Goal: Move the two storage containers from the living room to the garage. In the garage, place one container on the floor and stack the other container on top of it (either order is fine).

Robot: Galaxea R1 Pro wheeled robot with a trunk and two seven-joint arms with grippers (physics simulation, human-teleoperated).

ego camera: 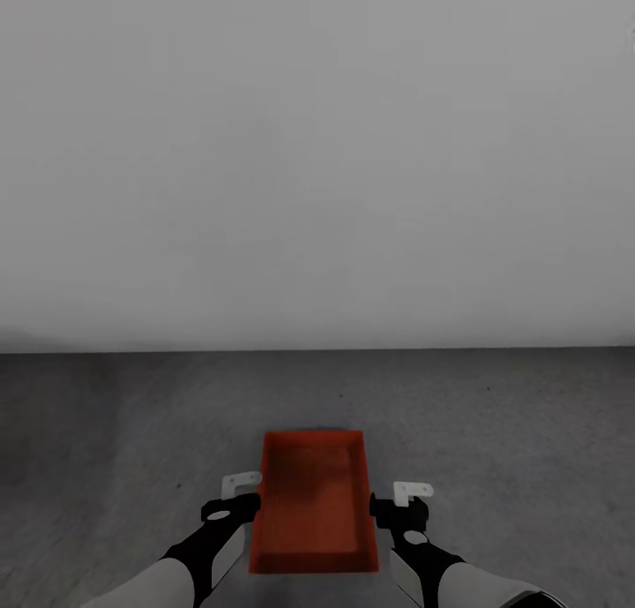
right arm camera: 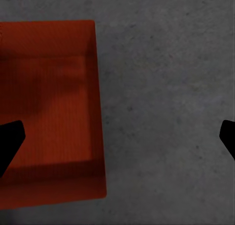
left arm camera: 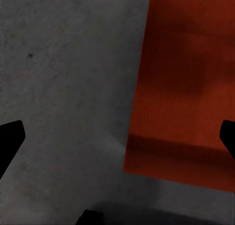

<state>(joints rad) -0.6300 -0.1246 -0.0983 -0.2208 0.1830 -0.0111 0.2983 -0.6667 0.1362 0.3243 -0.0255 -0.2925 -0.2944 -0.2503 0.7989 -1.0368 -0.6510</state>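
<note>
Your bin (ego camera: pixel 313 500) sits empty on the floor (ego camera: pixel 494 431) by the wall (ego camera: pixel 317 149); left gripper (left arm camera: pixel 117 137) and right gripper (right arm camera: pixel 117 137) flank it, jaws apart.

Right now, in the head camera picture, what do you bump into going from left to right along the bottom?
Left pincer → orange-red storage container on the dark grey concrete floor → right pincer.

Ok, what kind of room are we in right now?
Probably the garage: a rough dark grey concrete floor meets a bare pale grey wall, and an orange-red storage container sits on that concrete.
</note>
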